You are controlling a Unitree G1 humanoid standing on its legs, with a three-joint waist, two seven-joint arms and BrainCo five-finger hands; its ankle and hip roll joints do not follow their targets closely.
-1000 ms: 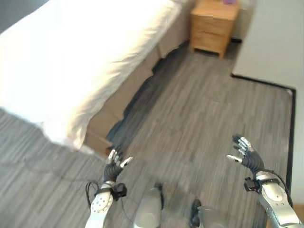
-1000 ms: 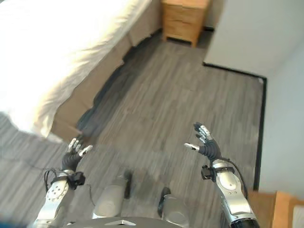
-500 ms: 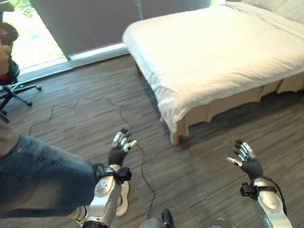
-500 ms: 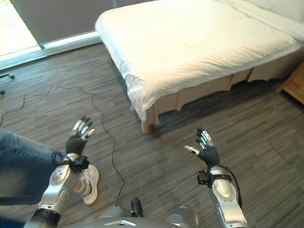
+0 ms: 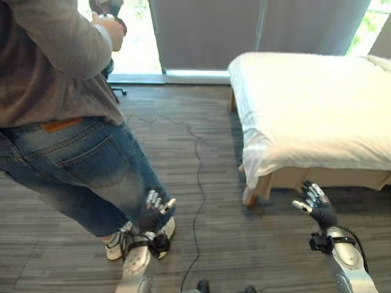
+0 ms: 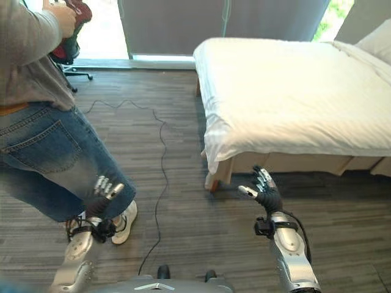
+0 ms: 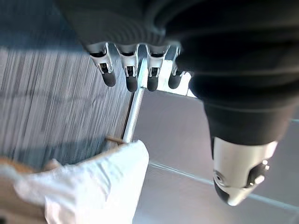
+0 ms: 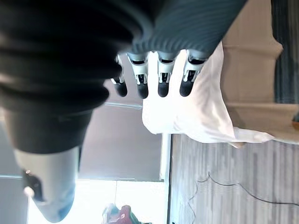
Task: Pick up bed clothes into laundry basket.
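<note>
A bed point(image 6: 293, 104) covered with a white sheet point(image 5: 317, 116) stands at the right, its corner hanging down toward the floor. My left hand point(image 5: 156, 210) is raised low at the left with fingers straight and nothing in it, close in front of a person's leg. My right hand point(image 6: 264, 192) is held up open in front of the bed's near corner, apart from the sheet. In the right wrist view the fingers point(image 8: 154, 79) of my right hand point toward the white sheet point(image 8: 196, 112).
A person in blue jeans point(image 5: 79, 165) and a grey top stands close at the left, one white shoe point(image 6: 125, 221) near my left hand. A thin black cable point(image 6: 160, 159) runs across the grey wood floor. A dark curtain point(image 5: 244, 30) and bright window lie behind.
The camera has swung round: the bed now lies at the right and the person fills the left. Both hands stay raised and open.
</note>
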